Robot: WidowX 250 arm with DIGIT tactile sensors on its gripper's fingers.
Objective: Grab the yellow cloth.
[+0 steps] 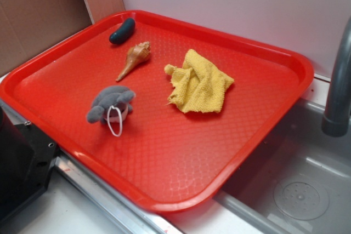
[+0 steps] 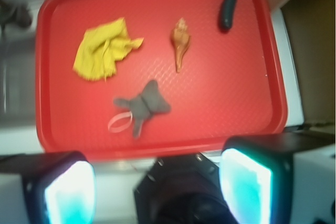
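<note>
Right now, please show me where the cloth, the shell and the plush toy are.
cloth (image 1: pixel 200 83), exterior view, middle of its folds
shell (image 1: pixel 135 57), exterior view, its wide body
plush toy (image 2: pixel 144 103), wrist view, its grey body

Cloth (image 1: pixel 198 84) on tray (image 1: pixel 181 184), right of shell (image 1: pixel 135 58) and plush toy (image 1: pixel 111 105).

No legible text, labels, brand marks, numbers or signs found in either view. Red tray (image 1: pixel 285 58) checked: embossed diamond texture only, no lettering. Yellow cloth (image 1: pixel 199 82), grey plush toy (image 1: pixel 111 104), shell (image 1: pixel 135 57) and dark oblong object (image 1: pixel 122 30) inspected: no tags or print readable; white loop on the toy bare. Sink basin (image 1: pixel 307 190) and faucet (image 1: pixel 339 80) unmarked. Wrist view blurred; nothing readable on the gripper (image 2: pixel 157 184) or its fingers (image 2: pixel 247 184).
</note>
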